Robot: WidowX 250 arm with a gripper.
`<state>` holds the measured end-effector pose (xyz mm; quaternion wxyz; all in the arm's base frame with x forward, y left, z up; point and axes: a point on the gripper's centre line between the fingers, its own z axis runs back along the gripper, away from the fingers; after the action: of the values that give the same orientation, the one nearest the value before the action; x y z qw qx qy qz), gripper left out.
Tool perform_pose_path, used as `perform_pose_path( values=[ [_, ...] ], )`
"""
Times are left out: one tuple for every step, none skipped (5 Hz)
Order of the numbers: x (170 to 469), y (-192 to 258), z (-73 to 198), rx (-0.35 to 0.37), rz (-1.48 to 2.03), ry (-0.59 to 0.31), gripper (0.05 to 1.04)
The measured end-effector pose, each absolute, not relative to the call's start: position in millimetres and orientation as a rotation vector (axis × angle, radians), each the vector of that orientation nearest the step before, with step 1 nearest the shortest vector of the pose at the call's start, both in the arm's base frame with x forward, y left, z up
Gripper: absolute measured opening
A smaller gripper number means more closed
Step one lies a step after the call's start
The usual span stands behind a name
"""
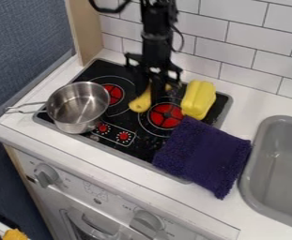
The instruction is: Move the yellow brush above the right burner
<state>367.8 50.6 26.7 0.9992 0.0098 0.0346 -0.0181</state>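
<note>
Gripper (149,90) over hob (142,149), nr. rear edge; grip state: can't tell. Brush (140,103) (prob. ID) under it, beside R burner (166,116). Risk 1: off-centre grip may let brush slip on lift. Risk 2: excess travel twd. rear R corner may knock block (198,99).

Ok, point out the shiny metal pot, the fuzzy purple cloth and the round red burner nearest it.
Shiny metal pot (78,105), camera view: inside, on its bottom.
Fuzzy purple cloth (204,153), camera view: middle of its upper side.
Round red burner (166,116), camera view: centre.
</note>
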Motion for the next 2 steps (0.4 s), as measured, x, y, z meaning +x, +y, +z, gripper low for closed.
perform_pose_path(
  values=[
    [375.2, 87.7, 58.1, 0.039, 0.003, 0.008, 0.34],
    [384.9, 120.0, 76.0, 0.076, 0.025, -0.04, 0.34]
  ],
)
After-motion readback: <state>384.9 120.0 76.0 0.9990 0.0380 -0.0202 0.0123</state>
